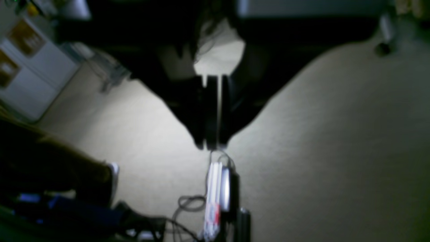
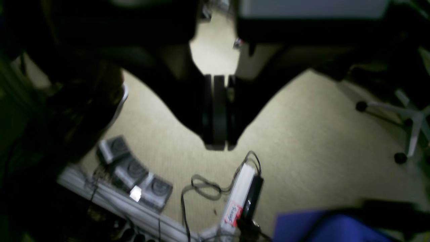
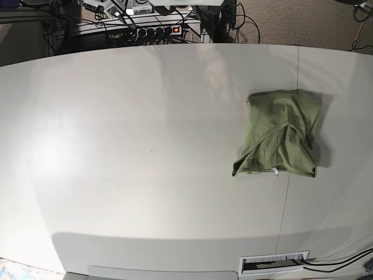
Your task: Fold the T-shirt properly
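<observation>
The olive-green T-shirt [image 3: 280, 134] lies in a loosely folded, roughly square bundle on the right part of the white table [image 3: 145, 151], its small white tag at the near edge. Neither arm shows in the base view. My left gripper [image 1: 212, 146] is seen in the left wrist view with its dark fingers pressed together, pointing at carpeted floor and holding nothing. My right gripper [image 2: 220, 146] in the right wrist view is likewise shut and empty, hanging over carpet. The T-shirt is out of both wrist views.
A power strip with cables [image 2: 238, 193] and three grey square boxes [image 2: 134, 171] lie on the floor below the right gripper. A chair base [image 2: 413, 124] stands to its right. A vent slot [image 3: 274, 263] sits at the table's near edge; cables and a power strip [image 3: 154, 29] behind the table.
</observation>
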